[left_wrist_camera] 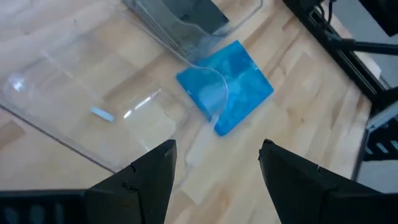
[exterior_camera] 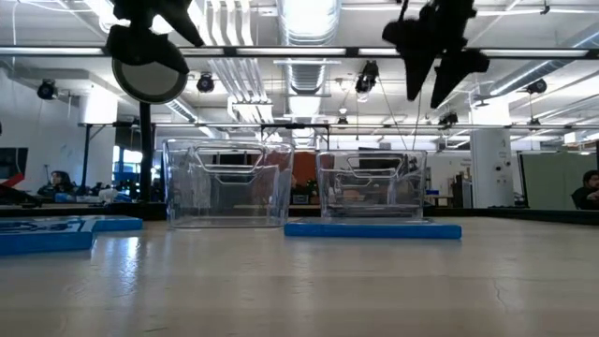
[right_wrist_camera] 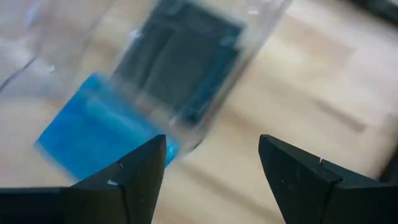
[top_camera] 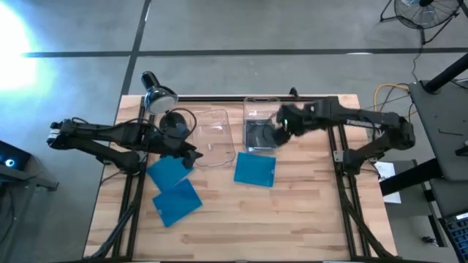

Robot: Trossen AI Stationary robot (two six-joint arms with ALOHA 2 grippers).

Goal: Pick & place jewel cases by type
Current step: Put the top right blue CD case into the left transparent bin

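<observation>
Right gripper (top_camera: 278,130) is hanging wide open and empty at the frame's centre over the bin (top_camera: 261,109) holding a dark case (top_camera: 259,134); the blue case (top_camera: 255,169) is lying just below it, nearer this arm; left gripper (top_camera: 191,155), also gaping empty, is sitting left of centre.

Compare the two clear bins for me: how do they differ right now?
The left bin holds no case; the right bin holds a dark grey jewel case. The right end effector hangs open over the right bin; the left end effector is open at the left bin's edge. Both are clear, rectangular.
</observation>
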